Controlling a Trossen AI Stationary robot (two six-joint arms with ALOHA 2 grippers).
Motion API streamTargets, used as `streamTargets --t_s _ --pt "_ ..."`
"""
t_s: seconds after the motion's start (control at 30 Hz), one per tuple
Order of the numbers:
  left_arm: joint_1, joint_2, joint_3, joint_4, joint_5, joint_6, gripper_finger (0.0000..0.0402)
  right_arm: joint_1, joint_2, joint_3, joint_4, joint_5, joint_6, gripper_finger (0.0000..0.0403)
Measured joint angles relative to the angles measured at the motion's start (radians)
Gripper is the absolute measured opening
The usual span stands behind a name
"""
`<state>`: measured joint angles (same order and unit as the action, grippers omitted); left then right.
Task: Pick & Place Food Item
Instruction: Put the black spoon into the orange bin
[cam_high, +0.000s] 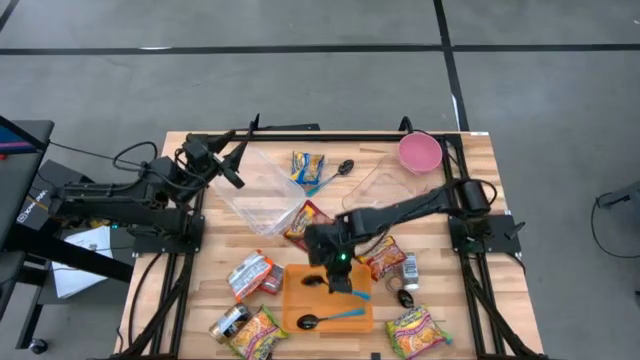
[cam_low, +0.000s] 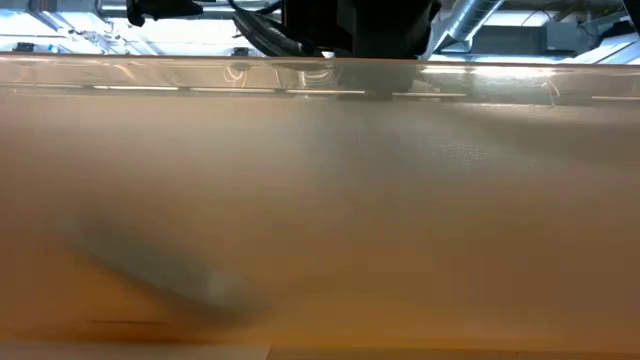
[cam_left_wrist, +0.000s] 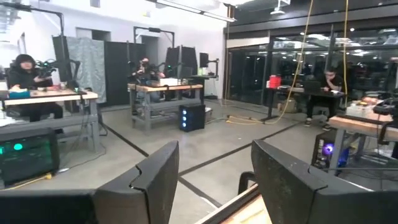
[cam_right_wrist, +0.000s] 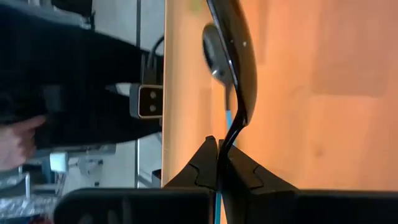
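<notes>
Clearly we have the right gripper (cam_right_wrist: 219, 163) clamped tight on the thin handle of a black spoon (cam_right_wrist: 231, 56), the fingers pinched together so that the handle runs straight out between them and the bowl hangs ahead of the wrist. That hold keeps the bowl free to scoop or set down, we judge, while the handle cannot twist. From above, the right gripper (cam_high: 331, 262) sits over the orange cutting board (cam_high: 296, 300), which is near the front edge of the table (cam_high: 480, 170), and a second spoon with a blue handle (cam_high: 332, 318) lies flat on the same board, just beside where we work.

Around the board the food lies scattered: a noodle packet (cam_high: 257, 335) at the front left, another packet (cam_high: 417, 331) at the front right, a red packet (cam_high: 385, 255) just to the right of the arm. They are well apart, probably so each can be taken singly. Further back stand a clear plastic container (cam_high: 262, 190) and a pink bowl (cam_high: 420, 152), likely the places to put things.

Our left gripper (cam_left_wrist: 211, 186) waits at the table's back left corner, its fingers apart and holding nothing, pointed out at the room.
</notes>
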<state>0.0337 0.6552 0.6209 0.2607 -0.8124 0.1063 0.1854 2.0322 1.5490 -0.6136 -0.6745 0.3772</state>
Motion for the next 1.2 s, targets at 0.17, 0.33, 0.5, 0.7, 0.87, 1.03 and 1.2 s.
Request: streamTargets --t_s 0.17,0.33,0.5,0.7,0.87,1.03,1.2 --pt "0.018 0.000 0.000 0.000 0.000 0.002 0.0195 0.018 0.020 -0.001 0.065 0.034 0.016 0.0000" --pt "0.021 0.000 0.000 -0.001 0.001 0.002 0.0195 0.013 0.018 0.000 0.080 0.062 0.003 0.0000" --pt "0.021 0.000 0.000 -0.003 0.002 0.002 0.0195 0.035 0.063 -0.003 0.099 0.017 -0.030 0.0000" --pt "0.021 0.000 0.000 -0.013 0.016 0.001 0.0195 0.037 0.120 0.001 0.145 0.002 -0.060 0.0000" --pt "0.021 0.000 0.000 -0.023 0.018 -0.008 0.0195 0.033 0.131 0.000 0.143 -0.005 -0.094 0.0000" --pt "0.020 0.000 0.000 -0.019 0.026 -0.016 0.0195 0.026 0.129 0.000 0.145 -0.006 -0.119 0.0019" --pt "0.020 0.000 0.000 -0.019 0.026 -0.017 0.0195 0.009 0.128 0.000 0.143 -0.005 -0.115 0.0070"
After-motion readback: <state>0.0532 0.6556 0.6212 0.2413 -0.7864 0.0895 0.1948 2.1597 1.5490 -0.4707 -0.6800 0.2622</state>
